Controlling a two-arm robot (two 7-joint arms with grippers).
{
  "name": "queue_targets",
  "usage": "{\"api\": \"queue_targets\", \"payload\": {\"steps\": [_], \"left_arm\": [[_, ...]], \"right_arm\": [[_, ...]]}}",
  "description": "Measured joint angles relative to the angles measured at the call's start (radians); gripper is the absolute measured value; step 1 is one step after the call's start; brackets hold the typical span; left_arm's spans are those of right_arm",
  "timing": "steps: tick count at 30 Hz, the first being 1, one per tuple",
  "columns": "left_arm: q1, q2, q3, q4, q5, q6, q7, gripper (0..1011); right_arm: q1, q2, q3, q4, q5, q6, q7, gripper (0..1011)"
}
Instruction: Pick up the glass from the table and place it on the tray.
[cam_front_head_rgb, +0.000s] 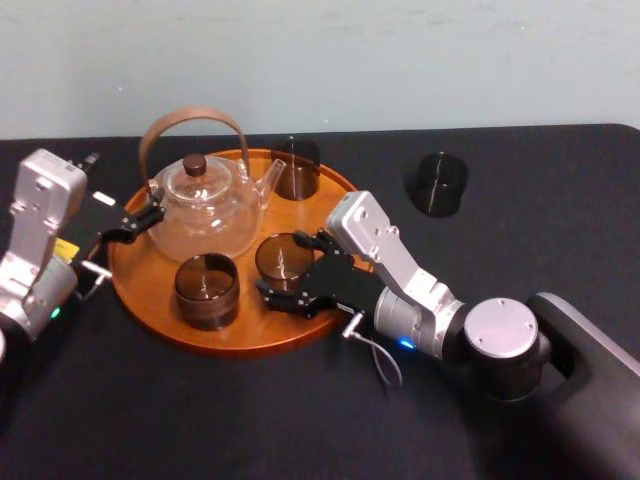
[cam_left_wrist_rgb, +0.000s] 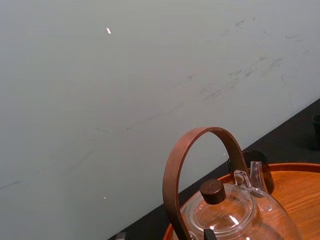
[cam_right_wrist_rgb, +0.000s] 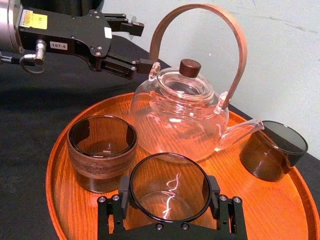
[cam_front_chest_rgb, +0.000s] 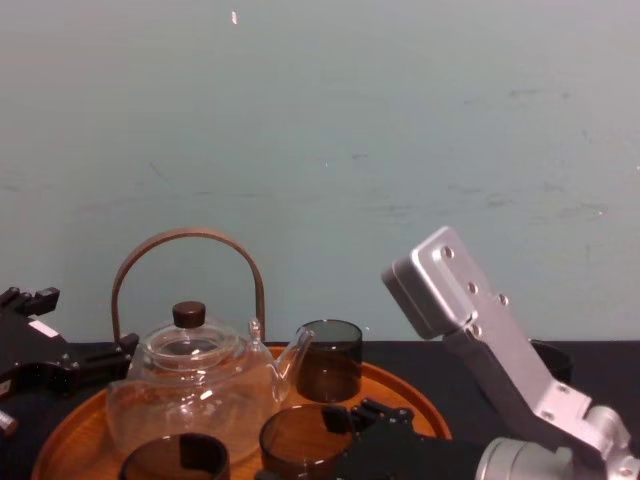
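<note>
Our right hand (cam_front_head_rgb: 281, 263) clasps the upright glass (cam_front_head_rgb: 284, 254), mouth up, on the tray (cam_front_head_rgb: 250, 338) near its front rim, base hidden behind our fingers (cam_right_wrist_rgb: 215, 197); our left hand (cam_front_head_rgb: 138, 222) hangs open beside the teapot (cam_front_head_rgb: 205, 208).

Silver-grey boxy links and round joint caps on left arm (cam_front_head_rgb: 40, 225) and right arm (cam_front_head_rgb: 400, 265). Black left gripper (cam_right_wrist_rgb: 141, 46) and right gripper (cam_front_head_rgb: 292, 265), exposed screws. On the left one: yellow label (cam_right_wrist_rgb: 34, 20), white "107-6" tag (cam_right_wrist_rgb: 58, 45). Thin grey cable (cam_front_head_rgb: 382, 362) at right wrist.
</note>
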Motion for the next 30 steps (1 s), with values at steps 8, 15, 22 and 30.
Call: {"api": "queue_targets", "payload": {"steps": [8,15,22,30], "left_arm": [[0.0,0.0,0.0,0.0,0.0,0.0,0.0,1009],[0.0,0.0,0.0,0.0,0.0,0.0,0.0,1010],[0.0,0.0,0.0,0.0,0.0,0.0,0.0,1010],[0.0,0.0,0.0,0.0,0.0,0.0,0.0,1010]], "right_arm": [[0.003,-0.006,-0.005,0.012,-0.009,-0.004,-0.003,926],[0.003,-0.006,-0.005,0.012,-0.011,-0.004,-0.005,926],[0.003,-0.006,-0.005,0.012,-0.01,-0.004,-0.004,926],[0.002,-0.005,-0.004,0.012,-0.009,-0.004,-0.004,985]]}}
